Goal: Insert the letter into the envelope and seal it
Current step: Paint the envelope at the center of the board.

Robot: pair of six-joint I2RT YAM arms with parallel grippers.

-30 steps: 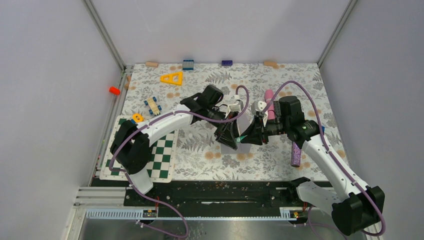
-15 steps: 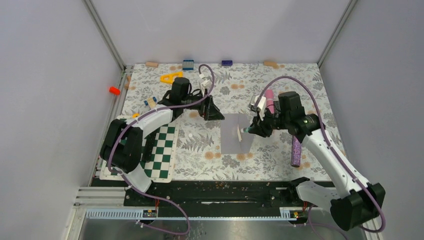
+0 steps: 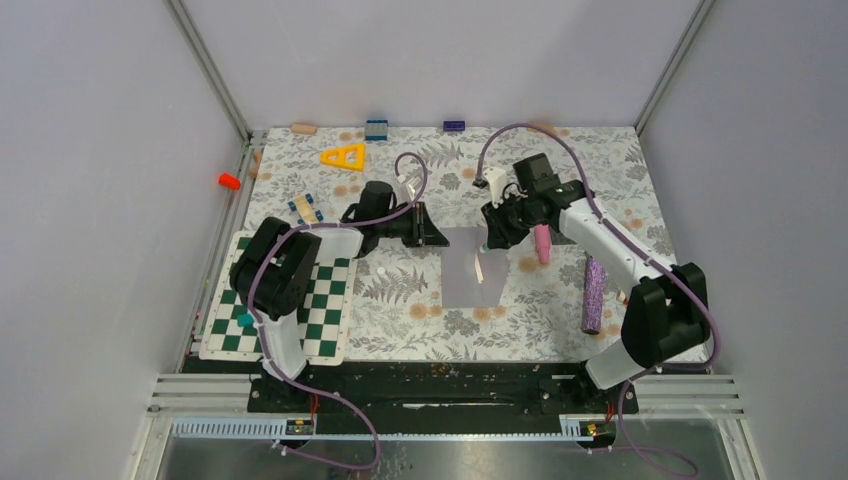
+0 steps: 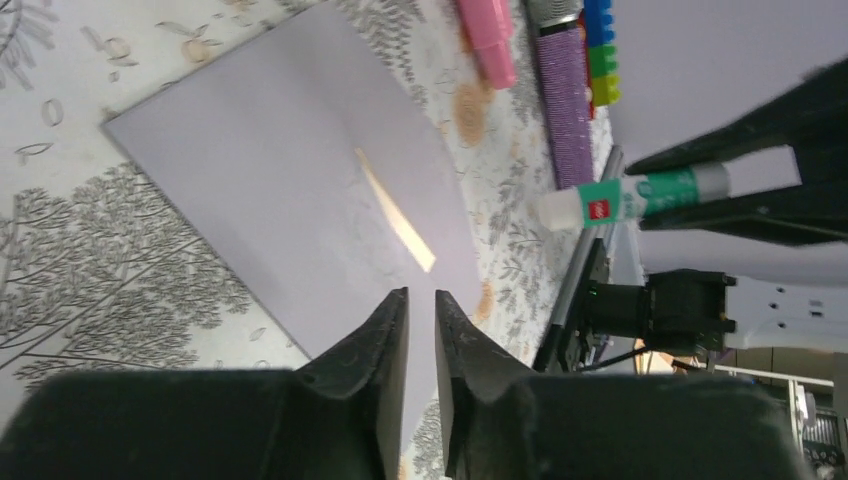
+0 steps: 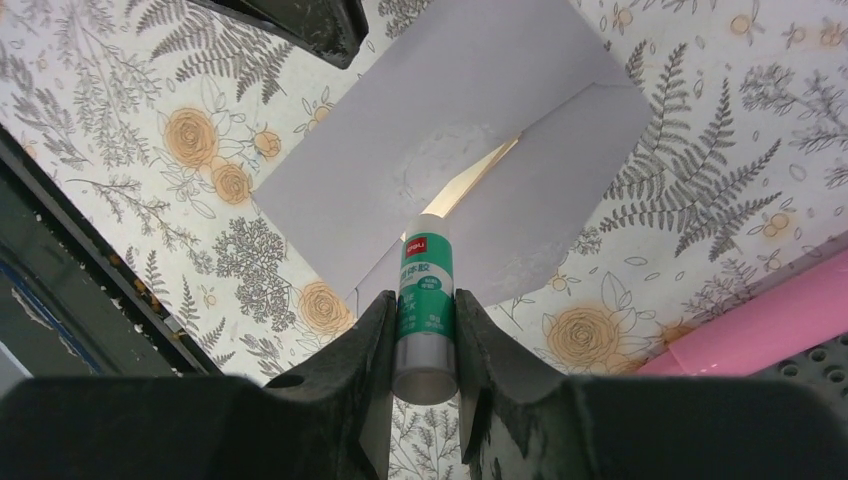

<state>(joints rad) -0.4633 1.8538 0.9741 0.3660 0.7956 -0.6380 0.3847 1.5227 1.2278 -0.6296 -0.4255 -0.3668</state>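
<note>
The grey envelope (image 3: pixel 465 285) lies flat on the floral mat, seen close in the left wrist view (image 4: pixel 270 170) and the right wrist view (image 5: pixel 430 130). Only a thin tan sliver of the letter (image 4: pixel 396 212) (image 5: pixel 470 182) shows in the slit under the flap. My right gripper (image 3: pixel 490 238) (image 5: pixel 425 300) hovers over the envelope's far edge, shut on a green-and-white glue stick (image 5: pixel 427 290) (image 4: pixel 640 193) whose tip points at the slit. My left gripper (image 3: pixel 432 233) (image 4: pixel 420 297) sits at the envelope's far left corner, with only a narrow gap between its fingers and nothing in it.
A pink cylinder (image 3: pixel 541 243) and a purple cylinder (image 3: pixel 592 295) lie right of the envelope. A green chessboard (image 3: pixel 300 310) is at the near left. A yellow triangle (image 3: pixel 344 156) and small bricks (image 3: pixel 376 128) line the far edge.
The left arm came down and toward the far side and the envelope now lies flat. Its jaws widened, then narrowed. The right arm swung toward the far side with the glue stick.
</note>
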